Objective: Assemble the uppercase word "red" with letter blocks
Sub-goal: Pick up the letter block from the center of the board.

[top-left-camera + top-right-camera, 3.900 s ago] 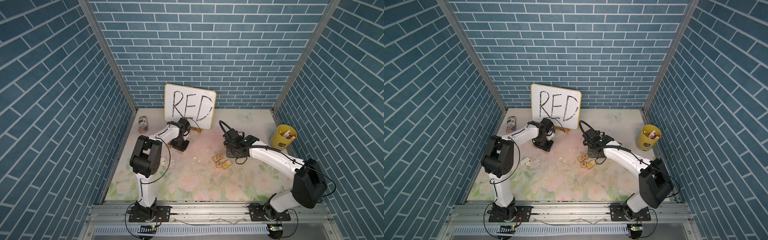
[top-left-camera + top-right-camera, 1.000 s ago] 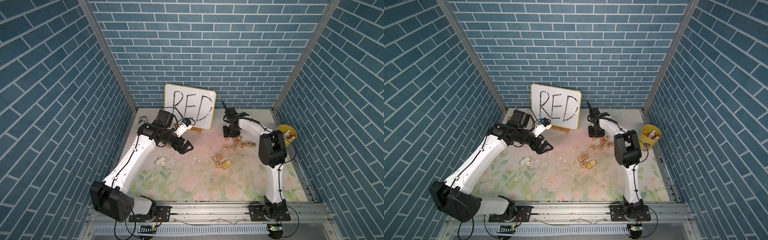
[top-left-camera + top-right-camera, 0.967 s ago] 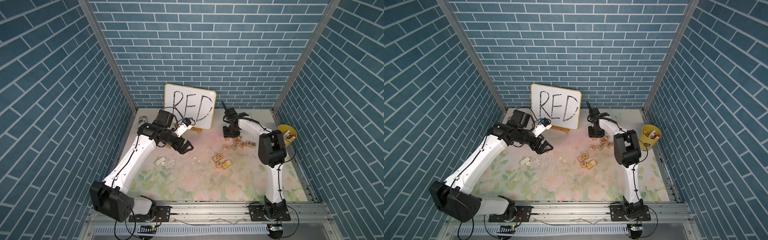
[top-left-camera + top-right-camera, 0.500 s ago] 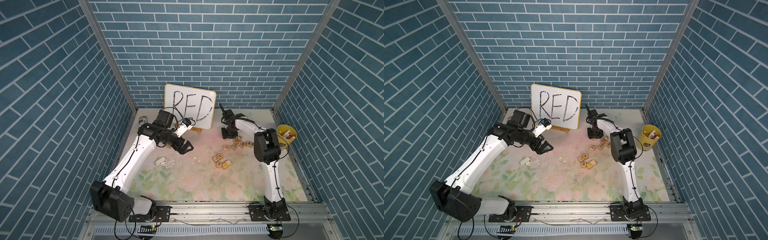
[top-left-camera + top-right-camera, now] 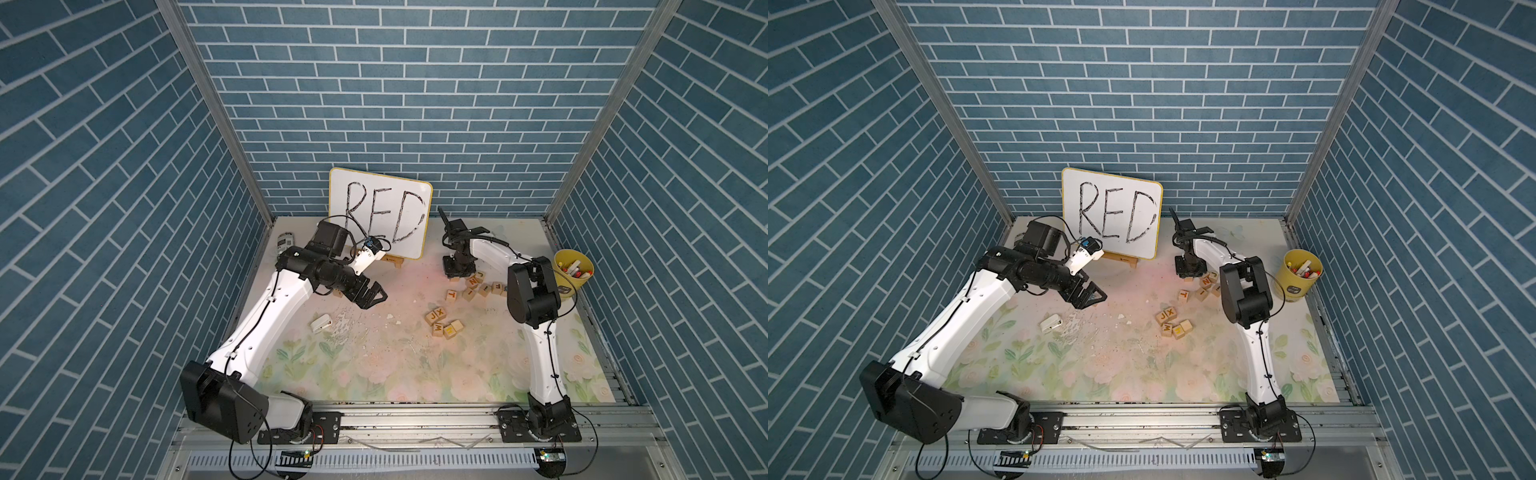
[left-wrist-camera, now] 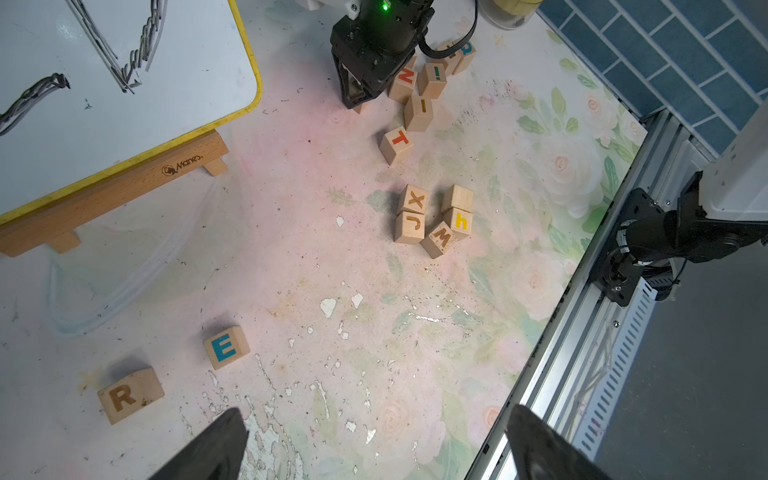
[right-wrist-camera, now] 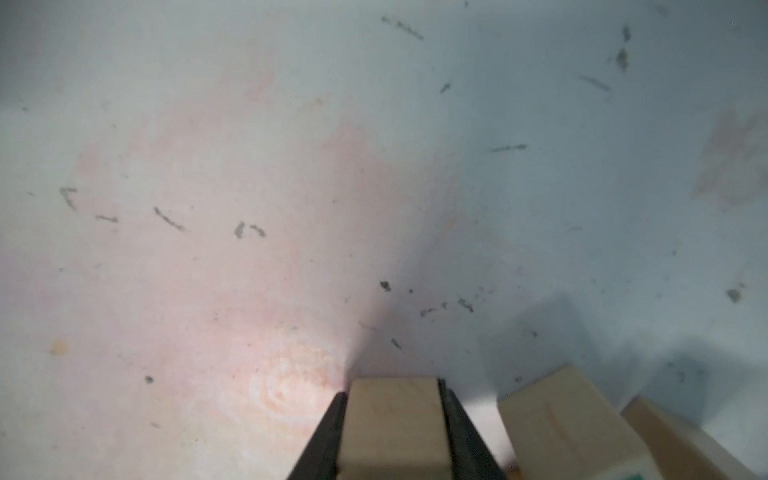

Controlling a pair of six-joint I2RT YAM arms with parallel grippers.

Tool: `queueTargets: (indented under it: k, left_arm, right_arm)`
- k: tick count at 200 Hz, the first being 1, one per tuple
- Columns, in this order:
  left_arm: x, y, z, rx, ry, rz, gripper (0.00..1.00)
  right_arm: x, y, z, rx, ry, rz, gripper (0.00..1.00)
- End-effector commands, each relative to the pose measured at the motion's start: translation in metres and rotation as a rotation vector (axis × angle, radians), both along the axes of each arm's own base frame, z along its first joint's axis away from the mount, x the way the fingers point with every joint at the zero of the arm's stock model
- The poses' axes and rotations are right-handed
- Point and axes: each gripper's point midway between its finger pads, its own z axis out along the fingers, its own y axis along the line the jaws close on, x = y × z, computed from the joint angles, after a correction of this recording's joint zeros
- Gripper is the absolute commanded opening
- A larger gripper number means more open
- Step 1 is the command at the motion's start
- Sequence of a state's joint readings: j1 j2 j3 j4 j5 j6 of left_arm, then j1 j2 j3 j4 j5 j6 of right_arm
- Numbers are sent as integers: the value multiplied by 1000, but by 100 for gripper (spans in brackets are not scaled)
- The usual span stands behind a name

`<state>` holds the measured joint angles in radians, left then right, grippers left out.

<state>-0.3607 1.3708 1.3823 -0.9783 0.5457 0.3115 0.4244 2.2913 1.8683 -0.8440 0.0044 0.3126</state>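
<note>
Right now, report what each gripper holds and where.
Right gripper pinches a block by two opposite side faces; its letter is hidden. Left gripper: open, empty.

I see blue brick-patterned panel walls [image 5: 374, 83] enclosing a worn, pale floral-printed tabletop [image 5: 374, 374], evenly lit.

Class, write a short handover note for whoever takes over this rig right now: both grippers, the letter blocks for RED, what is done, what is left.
Left gripper: open, empty, hovering over the table near the R block and E block.
Right gripper: shut on a block beside the loose pile near the whiteboard; its letter does not show.
Done: R and E lie close together, not touching, letters up.
Left: check that this block is the D, set it after E, close the gaps.
</note>
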Motion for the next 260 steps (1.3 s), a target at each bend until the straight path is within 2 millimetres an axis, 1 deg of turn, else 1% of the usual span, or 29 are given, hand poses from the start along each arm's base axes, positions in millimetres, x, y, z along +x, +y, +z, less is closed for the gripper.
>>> queueTargets:
  k: [1,15,56,71,79,93,99,101,103,124,154,184,199,221,238,260]
  left_arm:
    - [-3,-4,-5,-9,26,-13,99]
    - [-4,-3,-4,-8,26,-10,99]
    - [-4,-2,-3,-6,22,-7,99]
    - [-5,-2,-2,-8,19,-6,100]
    - [-4,-2,0,-8,13,-5,99]
    - [-4,-2,2,-7,7,-3,99]
    - [-4,-1,2,-6,4,-3,99]
    - [-4,-1,3,-6,3,-3,100]
    - [-5,-1,3,-6,1,-3,100]
    - [-4,0,6,-1,-6,-3,99]
    - [-5,2,9,3,-20,-1,99]
    - [-5,5,14,18,-46,-1,99]
    - [-5,7,18,25,-63,1,99]
    - [-8,9,23,25,-78,-1,99]
    - [-11,10,27,28,-84,-7,99]
    - [-16,11,31,30,-90,-17,99]
  right_arm:
    - [-7,-8,-12,-39,33,19,35]
    - [-7,-9,-11,-39,31,16,33]
    - [-9,-10,-5,-32,24,13,16]
    - [-12,-11,-1,-29,18,8,15]
    - [-14,-12,2,-25,14,5,12]
    - [-17,-13,9,-18,1,-6,12]
    - [-20,-14,6,-18,8,-7,12]
    - [-19,-13,16,-7,-12,-8,12]
    - [-19,-13,19,-4,-18,-9,11]
    - [-26,-16,33,5,-39,-18,11]
    - [-36,-19,57,35,-75,-25,11]
    - [-51,-13,83,64,-109,-6,11]
    - [-62,-4,92,64,-118,24,11]
    - [-78,17,103,55,-131,88,11]
    - [-92,39,103,70,-120,146,12]
    - [-114,77,98,107,-100,258,12]
